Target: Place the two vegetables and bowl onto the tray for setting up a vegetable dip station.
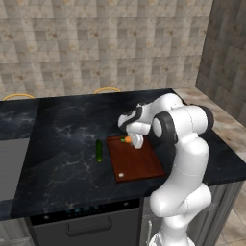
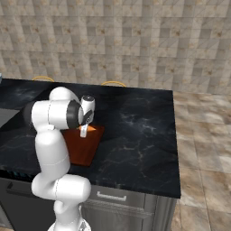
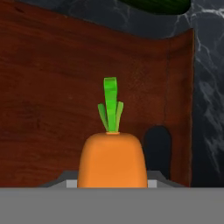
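My gripper hangs low over the far end of the tray, shut on the carrot. In the hand view the orange carrot sits between the fingertips of the gripper, its green top pointing away over the reddish-brown tray. The right base view has the gripper with the carrot above the tray. The dark green cucumber lies on the black counter just left of the tray, and its end shows past the tray's edge. The bowl is out of view.
The black marble counter runs wide to the left and behind the tray. A grey inset sits at its far left. Two yellow chair backs rise behind the counter. The counter's right edge drops to tiled floor.
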{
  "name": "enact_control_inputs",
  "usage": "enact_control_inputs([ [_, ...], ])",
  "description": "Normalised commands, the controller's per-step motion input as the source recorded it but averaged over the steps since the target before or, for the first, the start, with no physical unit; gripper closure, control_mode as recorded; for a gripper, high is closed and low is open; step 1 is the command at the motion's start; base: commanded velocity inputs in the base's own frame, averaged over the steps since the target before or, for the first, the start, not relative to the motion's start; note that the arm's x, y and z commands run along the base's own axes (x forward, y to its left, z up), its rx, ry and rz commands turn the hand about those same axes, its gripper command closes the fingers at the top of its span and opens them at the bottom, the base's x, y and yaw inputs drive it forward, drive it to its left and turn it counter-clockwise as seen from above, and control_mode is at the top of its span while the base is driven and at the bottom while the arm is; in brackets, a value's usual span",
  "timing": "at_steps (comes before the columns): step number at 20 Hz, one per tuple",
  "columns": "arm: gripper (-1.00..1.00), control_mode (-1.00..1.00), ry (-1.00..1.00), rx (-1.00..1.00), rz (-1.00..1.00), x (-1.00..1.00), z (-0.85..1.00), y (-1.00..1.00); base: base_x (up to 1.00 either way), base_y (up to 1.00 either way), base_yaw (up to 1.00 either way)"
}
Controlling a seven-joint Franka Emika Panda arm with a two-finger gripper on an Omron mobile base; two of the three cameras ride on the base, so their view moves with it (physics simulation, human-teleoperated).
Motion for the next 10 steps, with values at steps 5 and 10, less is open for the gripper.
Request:
enact_control_inputs([
  [5,1.0,-1.0,0.0,0.0,0.02,0.23,-0.03,0.0,0.0,0.0,0.0],
  [10,1.0,-1.0,0.0,0.0,0.02,0.2,-0.09,0.03,0.0,0.0,0.0],
])
